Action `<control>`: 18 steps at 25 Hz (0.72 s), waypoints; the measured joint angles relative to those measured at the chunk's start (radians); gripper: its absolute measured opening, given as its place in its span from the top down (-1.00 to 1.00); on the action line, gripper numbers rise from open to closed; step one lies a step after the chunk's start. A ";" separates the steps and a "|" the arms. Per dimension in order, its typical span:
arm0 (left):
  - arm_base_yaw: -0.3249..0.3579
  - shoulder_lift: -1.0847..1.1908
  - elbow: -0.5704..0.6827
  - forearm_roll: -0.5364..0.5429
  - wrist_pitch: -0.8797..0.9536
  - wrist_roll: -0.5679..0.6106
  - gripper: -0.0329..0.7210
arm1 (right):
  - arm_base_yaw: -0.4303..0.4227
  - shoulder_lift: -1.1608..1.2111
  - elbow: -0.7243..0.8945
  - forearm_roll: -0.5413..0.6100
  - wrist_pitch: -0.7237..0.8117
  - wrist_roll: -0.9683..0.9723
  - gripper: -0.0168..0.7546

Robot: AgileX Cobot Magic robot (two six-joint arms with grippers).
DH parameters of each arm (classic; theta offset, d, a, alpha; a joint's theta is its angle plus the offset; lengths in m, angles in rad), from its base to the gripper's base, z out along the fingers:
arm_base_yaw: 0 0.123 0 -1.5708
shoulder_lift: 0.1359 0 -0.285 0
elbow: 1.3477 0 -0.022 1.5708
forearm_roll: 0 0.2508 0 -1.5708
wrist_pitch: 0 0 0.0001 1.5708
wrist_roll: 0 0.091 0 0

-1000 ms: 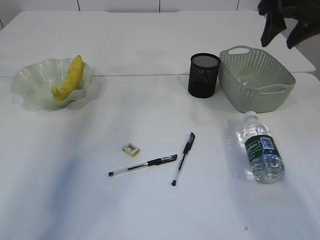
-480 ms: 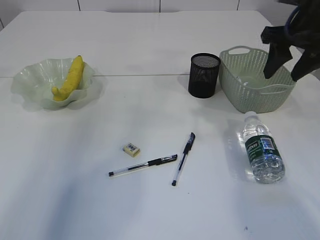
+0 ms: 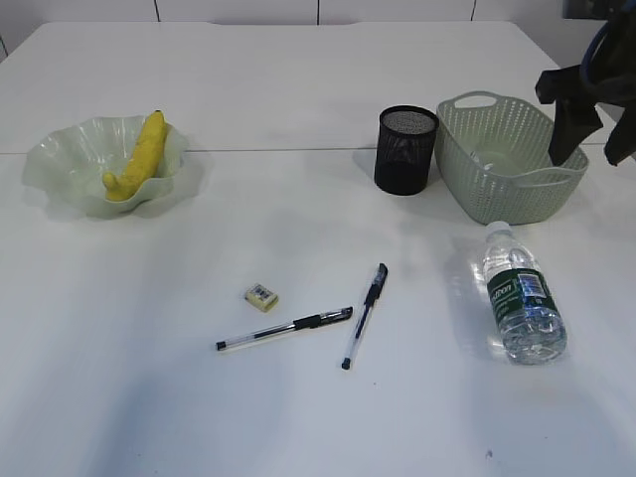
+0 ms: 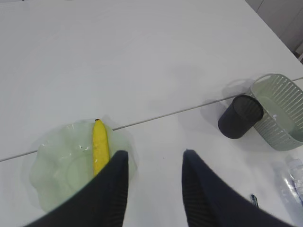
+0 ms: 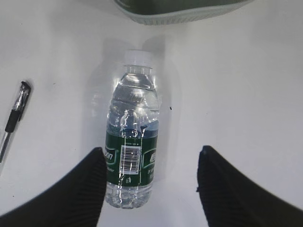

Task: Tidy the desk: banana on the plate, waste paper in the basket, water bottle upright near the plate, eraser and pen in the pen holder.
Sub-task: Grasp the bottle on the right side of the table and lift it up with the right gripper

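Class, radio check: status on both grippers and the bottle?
Both grippers open, empty. Right gripper above bottle, which lies flat near basket. Nothing blocking.

Both end effectors (left (image 4: 154, 163), right (image 5: 151, 163)) hang agape.

A white table (image 3: 298, 417) is seen from a slant. Toward its far left edge a pale green wavy plate (image 3: 60, 164) is set, and a banana (image 3: 139, 156) is laid in it. Near the middle, a small yellowish eraser (image 3: 261, 297) is placed just beside two pens (image 3: 286, 330), (image 3: 365, 314), which lie close together without touching. Toward the far right, a black mesh pen holder (image 3: 405, 149) is stood just beside a grey-green basket (image 3: 509, 157). A water bottle (image 3: 520, 294) is laid on its side in front of the basket. The right gripper (image 3: 593, 127) is held above the table's right edge, jaws apart, nothing between them.
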 joint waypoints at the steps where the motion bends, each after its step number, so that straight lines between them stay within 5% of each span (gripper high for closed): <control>1: 0.000 -0.001 0.000 0.000 0.000 0.000 0.21 | 0.000 0.000 0.000 -0.002 0.000 0.000 -0.22; 18: 0.000 -0.002 0.000 0.000 0.000 0.000 0.22 | 0.001 0.185 0.000 0.166 -0.013 0.085 -0.32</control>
